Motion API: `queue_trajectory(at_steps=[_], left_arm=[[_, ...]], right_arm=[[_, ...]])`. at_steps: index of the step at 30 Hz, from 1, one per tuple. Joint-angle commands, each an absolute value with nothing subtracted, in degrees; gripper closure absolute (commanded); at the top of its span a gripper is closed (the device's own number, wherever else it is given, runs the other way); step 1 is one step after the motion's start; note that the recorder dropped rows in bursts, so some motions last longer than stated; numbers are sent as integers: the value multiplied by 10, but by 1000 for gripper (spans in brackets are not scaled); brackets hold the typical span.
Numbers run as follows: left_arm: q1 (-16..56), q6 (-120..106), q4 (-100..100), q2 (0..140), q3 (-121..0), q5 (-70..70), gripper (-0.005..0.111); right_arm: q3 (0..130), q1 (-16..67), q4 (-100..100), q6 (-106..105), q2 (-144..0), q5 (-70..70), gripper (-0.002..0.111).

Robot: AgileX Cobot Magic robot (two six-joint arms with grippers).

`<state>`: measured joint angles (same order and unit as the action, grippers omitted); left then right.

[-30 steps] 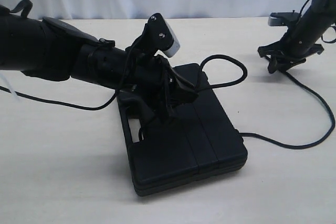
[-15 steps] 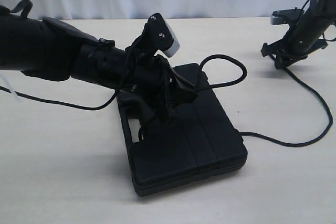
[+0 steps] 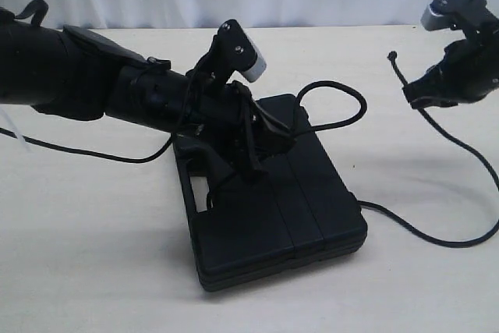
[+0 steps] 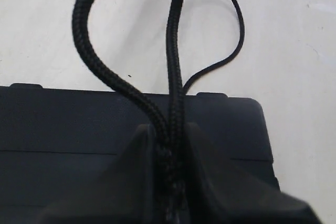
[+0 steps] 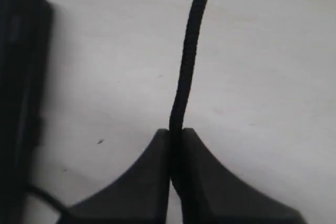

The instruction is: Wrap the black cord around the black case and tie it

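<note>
Both grippers clamped on the cord [image 3: 343, 95], case [image 3: 281, 216] lying flat on the table [image 3: 93, 255]

From my seat: the left gripper [image 3: 261, 146] is well above the case's top, away from the handle slot. Its jaws are pinched tight on two strands bunched together, and one of them loops out over the table past the far edge. The right gripper [image 3: 421, 91] hangs in the air off to the right, well apart from the case, squeezing a single strand. From there the cord sags to the table and curves back to the case's right side.
</note>
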<state>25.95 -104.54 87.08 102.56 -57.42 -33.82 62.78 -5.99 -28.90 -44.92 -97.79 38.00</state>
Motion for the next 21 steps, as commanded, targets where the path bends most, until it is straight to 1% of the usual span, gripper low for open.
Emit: queue_trajectory(at_steps=[1,5,7,10,14,17,21], left_arm=[[241,-1032,889,1025,-575,-424,107],[200,-1007,897,1025,-575,-484,107],[174,-991,897,1025,-575,-517,107],[139,-980,897,1025,-575,-579,107],[111,-956,889,1027,-575,-638,107],[105,-955,888,1045,-575,-700,107],[107,-945,888,1078,-575,-700,107]], right_arm=[[466,-62,-515,-769,-838,352,104],[379,-62,-615,-972,-774,342,104],[355,-62,-668,-1039,-753,342,104],[339,-58,-679,-1071,-745,371,104],[337,-58,-691,-1184,-745,472,104],[337,-58,-705,-1186,-745,477,104],[337,-58,-711,-1189,-745,477,104]])
